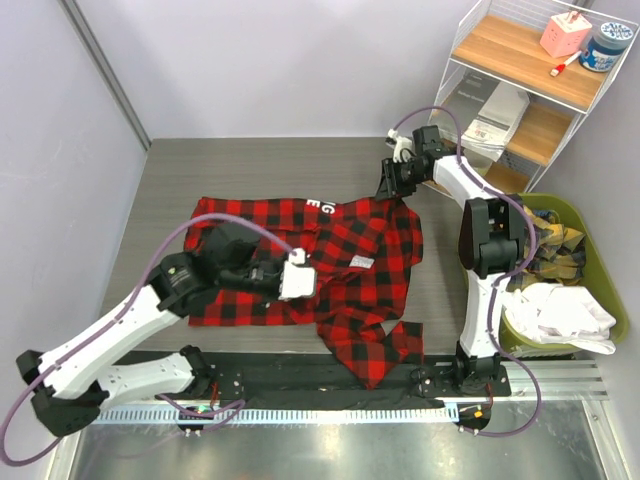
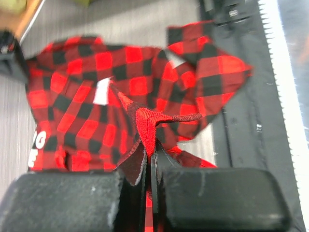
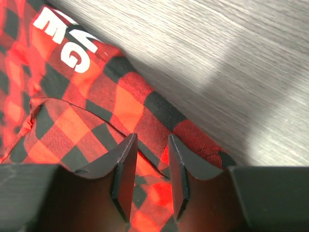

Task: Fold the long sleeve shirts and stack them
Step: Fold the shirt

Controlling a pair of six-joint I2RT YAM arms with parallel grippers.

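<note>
Folding barely begun: shirt rumpled mid-frame; my left gripper clamps its cloth, right gripper apart astride the hem.

On my overhead view, a grey wood-grain table fills the middle. At its far right corner I see a white wire rack with wooden shelves. Its top shelf carries a pink box, with a blue jar beside it and a red-and-white marker just in front. A green bin sits right of the table. A black mat runs along the near edge.
</note>
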